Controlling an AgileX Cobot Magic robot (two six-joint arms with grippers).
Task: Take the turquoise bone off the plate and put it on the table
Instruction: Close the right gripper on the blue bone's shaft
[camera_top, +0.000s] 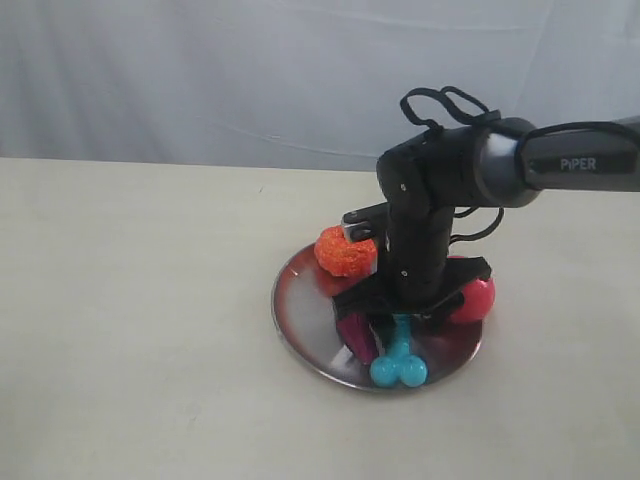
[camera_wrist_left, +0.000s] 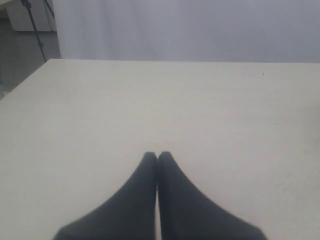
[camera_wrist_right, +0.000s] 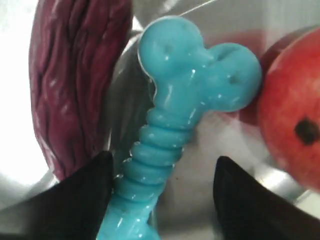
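The turquoise bone (camera_top: 400, 358) (camera_wrist_right: 170, 135) lies on the shiny metal plate (camera_top: 300, 310) (camera_wrist_right: 220, 145), one knobbed end near the plate's front rim. My right gripper (camera_top: 398, 318) (camera_wrist_right: 162, 165) stands open straight over it, low on the plate. The bone's ribbed shaft sits between the two black fingers, touching one finger (camera_wrist_right: 82, 192) and apart from the other. My left gripper (camera_wrist_left: 157, 156) is shut and empty above the bare cream table (camera_wrist_left: 160, 110) (camera_top: 130, 300); it is out of the exterior view.
On the plate a dark purple pod-shaped piece (camera_top: 357, 338) (camera_wrist_right: 75, 75) lies right beside the bone. A red ball (camera_top: 470, 298) (camera_wrist_right: 292, 110) sits against the bone's other side. An orange knobbly ball (camera_top: 346, 250) rests at the plate's back.
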